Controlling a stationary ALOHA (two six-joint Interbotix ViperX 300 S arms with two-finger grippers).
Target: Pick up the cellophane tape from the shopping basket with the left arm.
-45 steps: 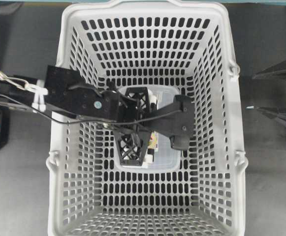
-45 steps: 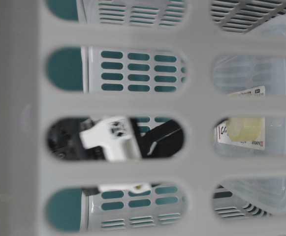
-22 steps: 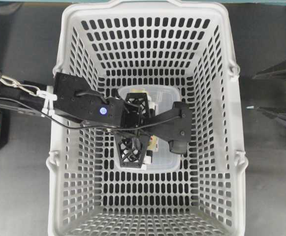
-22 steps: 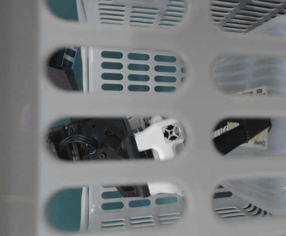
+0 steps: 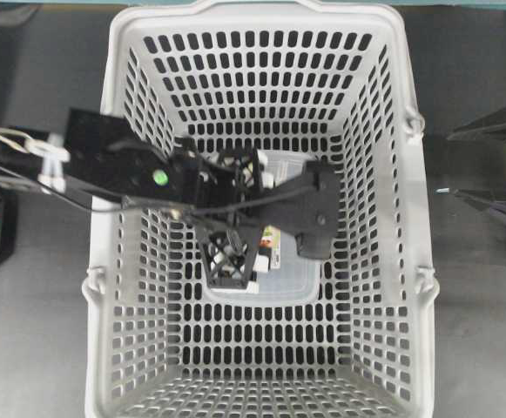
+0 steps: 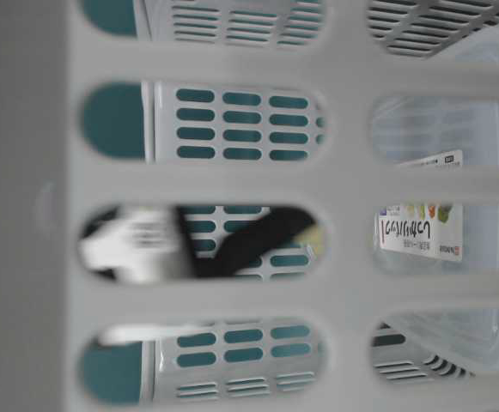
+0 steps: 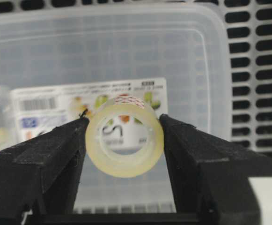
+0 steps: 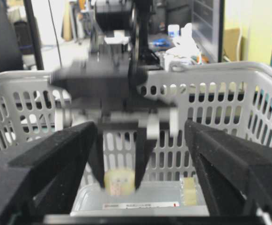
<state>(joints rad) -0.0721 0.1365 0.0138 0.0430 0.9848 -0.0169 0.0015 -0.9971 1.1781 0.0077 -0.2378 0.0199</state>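
Yellowish cellophane tape (image 7: 124, 138) now clamped in left tool (image 7: 125, 140), previously ungripped.

One shopping basket (image 5: 104, 218), one clear plastic box (image 7: 126, 51) behind the left claw (image 7: 124, 140), and one cellophane tape (image 7: 124, 140) roll between its fingers.

A dark grey matte bench (image 5: 35, 331) spreads out below. Beyond it the room is bright and cluttered: a pale yellow wall (image 8: 248, 33), a tall dark cabinet (image 8: 206, 26), a light floor (image 8: 70, 54).
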